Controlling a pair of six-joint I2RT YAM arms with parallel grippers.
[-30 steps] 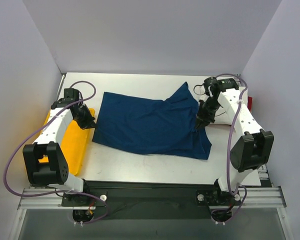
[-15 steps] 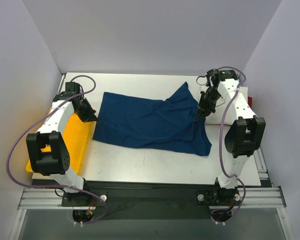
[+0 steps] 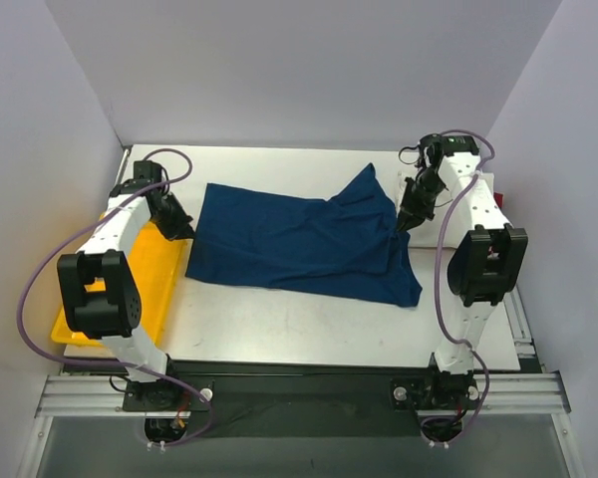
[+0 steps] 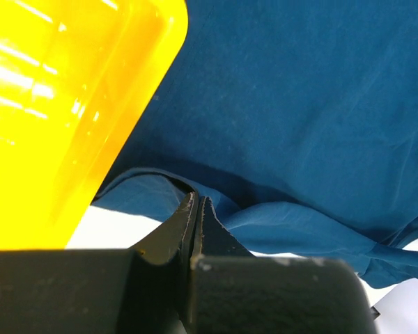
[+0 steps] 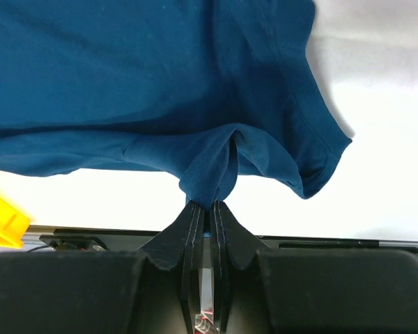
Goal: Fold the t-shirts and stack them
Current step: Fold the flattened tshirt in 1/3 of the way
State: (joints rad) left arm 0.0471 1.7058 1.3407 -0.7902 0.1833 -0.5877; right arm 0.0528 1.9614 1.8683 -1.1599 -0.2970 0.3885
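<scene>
**Two pinches on one shirt, and the left one looks thin**

**Top view.** The navy t-shirt lies spread but rumpled across the middle of the table. Its right end peaks toward the upper right of the frame. The left gripper is at the shirt's left edge, just beside the yellow tray. The right gripper is at the shirt's right edge. Jaw state cannot be read from this height. Only this view shows the whole cloth and that no fold has been made. A pale patch under the right arm may be another shirt; I cannot tell.

**Left wrist view.** The jaws are clenched, and a ridge of navy hem runs into their tips at the bottom centre. The bite looks shallow. A quick lift or a hard pull could probably slip the hem free. The tray wall fills the upper left, touching the cloth or nearly so, so dragged fabric might catch on its lip. This view also shows how near the tray is.

**Right wrist view.** The jaws are closed on a bunched tuck of the shirt, with the sleeve hanging to the right of centre. The bunch seems to hold several layers, so a fold led from here may come out skewed. If the arms pull unevenly, I would expect the left pinch to fail first. Only this view shows how much cloth the grip has gathered.
</scene>
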